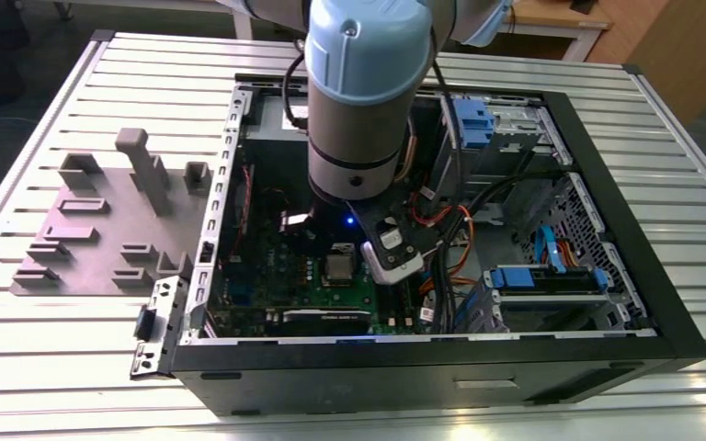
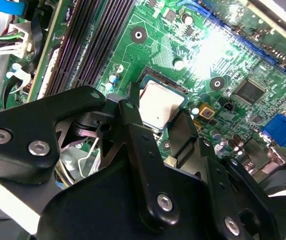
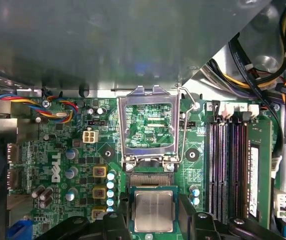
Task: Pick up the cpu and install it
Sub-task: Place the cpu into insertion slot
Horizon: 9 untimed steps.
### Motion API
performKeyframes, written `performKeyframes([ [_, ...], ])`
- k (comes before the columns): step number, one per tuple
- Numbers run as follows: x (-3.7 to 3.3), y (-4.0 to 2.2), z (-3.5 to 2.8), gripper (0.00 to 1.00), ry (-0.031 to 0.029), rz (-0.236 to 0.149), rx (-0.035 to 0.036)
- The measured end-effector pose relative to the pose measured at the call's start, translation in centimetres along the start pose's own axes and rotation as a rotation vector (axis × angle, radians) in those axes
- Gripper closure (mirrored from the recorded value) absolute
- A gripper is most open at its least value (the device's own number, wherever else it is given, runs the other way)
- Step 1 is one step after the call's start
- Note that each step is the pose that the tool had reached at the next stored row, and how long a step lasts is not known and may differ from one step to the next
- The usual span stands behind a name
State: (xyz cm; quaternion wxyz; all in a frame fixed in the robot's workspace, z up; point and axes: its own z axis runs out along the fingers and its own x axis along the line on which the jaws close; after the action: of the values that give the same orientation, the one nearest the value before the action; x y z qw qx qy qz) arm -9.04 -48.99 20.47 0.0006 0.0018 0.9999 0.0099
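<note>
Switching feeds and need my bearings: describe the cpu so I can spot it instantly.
Inside the open computer case, find the green motherboard. The cpu sits beside the hinge of the raised metal frame; it's the only solid silvery square on the board.

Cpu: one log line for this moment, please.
cpu held over socket | retention frame raised | gripper closed, fingers either side of cpu

cpu: silvery sq chip, dark rim, held in gripper over mobo socket, top up.
</note>
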Motion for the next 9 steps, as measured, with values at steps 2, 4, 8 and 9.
performKeyframes([
  [2, 0.0, 0.0, 0.06, 0.53, 0.0, 0.0, -0.0007],
  [4, 0.01, 0.0, 0.16, 0.53, 0.0001, 0.0, -0.0016],
  [8, 0.22, -0.01, 0.39, 0.53, 0.0002, 0.0, -0.0044],
  [9, 0.29, -0.01, 0.46, 0.53, 0.0002, 0.0, -0.005],
])
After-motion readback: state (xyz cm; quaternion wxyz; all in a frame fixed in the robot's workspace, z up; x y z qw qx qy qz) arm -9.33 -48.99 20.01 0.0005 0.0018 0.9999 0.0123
